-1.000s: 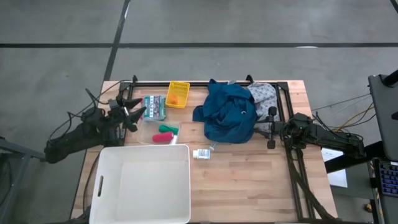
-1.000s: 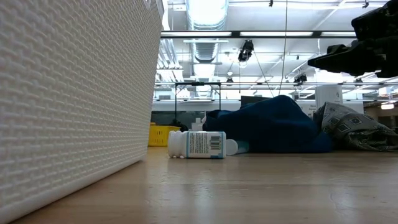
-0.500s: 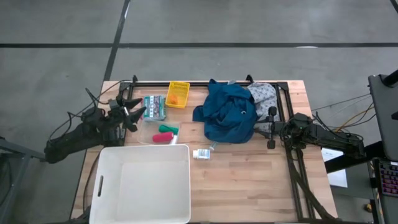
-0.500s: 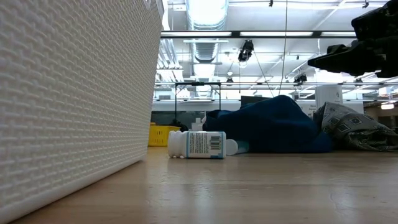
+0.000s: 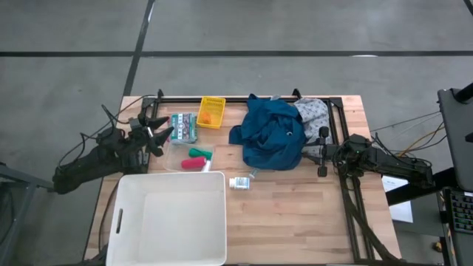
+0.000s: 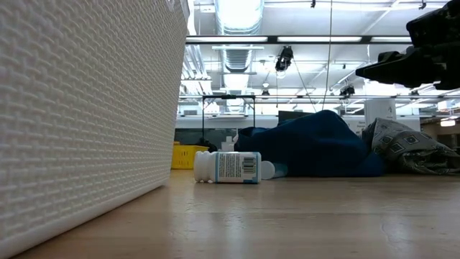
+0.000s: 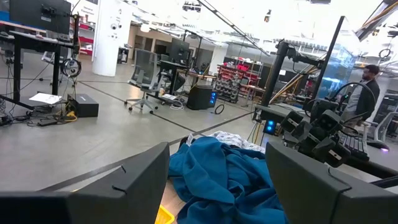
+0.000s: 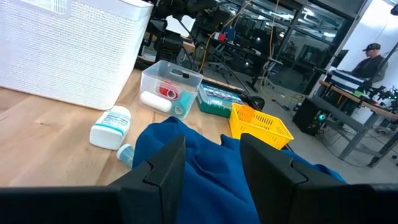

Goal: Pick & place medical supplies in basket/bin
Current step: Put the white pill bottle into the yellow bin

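The white bin (image 5: 166, 218) stands at the table's near left. A blue garment (image 5: 272, 133) lies heaped right of the middle, over part of a grey speckled cloth (image 5: 314, 112). A white bottle (image 5: 240, 182) lies on its side by the bin's far right corner. A clear tub (image 5: 196, 157) holds red, green and white pieces. My left gripper (image 5: 159, 137) hovers open, level, at the far left, nothing between its fingers (image 7: 217, 155). My right gripper (image 5: 323, 151) hovers open at the garment's right edge, above it (image 8: 211, 146).
A small yellow basket (image 5: 211, 112) and a green box (image 5: 183, 127) sit at the far left of the middle. A black frame (image 5: 244, 99) runs along the far edge and down the right side. Bare wood (image 5: 295, 214) lies right of the bin.
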{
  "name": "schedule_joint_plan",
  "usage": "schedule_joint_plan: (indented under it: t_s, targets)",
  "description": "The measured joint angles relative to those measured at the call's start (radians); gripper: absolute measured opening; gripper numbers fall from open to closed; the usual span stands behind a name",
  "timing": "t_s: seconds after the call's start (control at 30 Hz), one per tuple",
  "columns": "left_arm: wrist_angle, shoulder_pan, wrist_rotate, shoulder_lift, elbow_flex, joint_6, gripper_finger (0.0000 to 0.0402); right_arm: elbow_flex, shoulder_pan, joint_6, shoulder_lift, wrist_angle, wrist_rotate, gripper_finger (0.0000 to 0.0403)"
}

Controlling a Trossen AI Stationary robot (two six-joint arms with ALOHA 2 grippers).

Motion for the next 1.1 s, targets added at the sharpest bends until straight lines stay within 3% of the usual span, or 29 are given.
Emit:
schedule_joint_plan:
  t_s: [0.2, 0.3, 0.43, 0.63, 0.73, 0.93, 1.1]
  targets:
    - [0.0, 0.0, 0.0, 0.0, 0.0, 0.0, 0.0272, 0.0, 0.0, -0.073, 0.0, 0.001, -0.002, 0.0148]
    - [0.0, 0.0, 0.0, 0.0, 0.0, 0.0, 0.0272, -0.001, 0.0, -0.001, 0.0, 0.049, -0.051, 0.0148]
    - [0.0, 0.0, 0.0, 0.0, 0.0, 0.0, 0.0273, -0.026, 0.0, 0.01, 0.025, 0.255, -0.059, 0.0148]
    - [0.0, 0.0, 0.0, 0.0, 0.0, 0.0, 0.0272, -0.028, 0.0, 0.133, 0.102, 0.315, -0.063, 0.0148]
    - [0.0, 0.0, 0.0, 0.0, 0.0, 0.0, 0.0272, 0.001, 0.0, 0.193, 0.166, 0.332, -0.063, 0.0148]
    - [-0.001, 0.0, 0.0, 0.0, 0.0, 0.0, 0.0271, 0.136, 0.0, 0.152, 0.382, 0.316, -0.062, 0.0148]
    - [-0.001, 0.0, 0.0, 0.0, 0.0, 0.0, 0.0271, 0.299, 0.0, 0.165, 0.605, 0.19, -0.053, 0.0148]
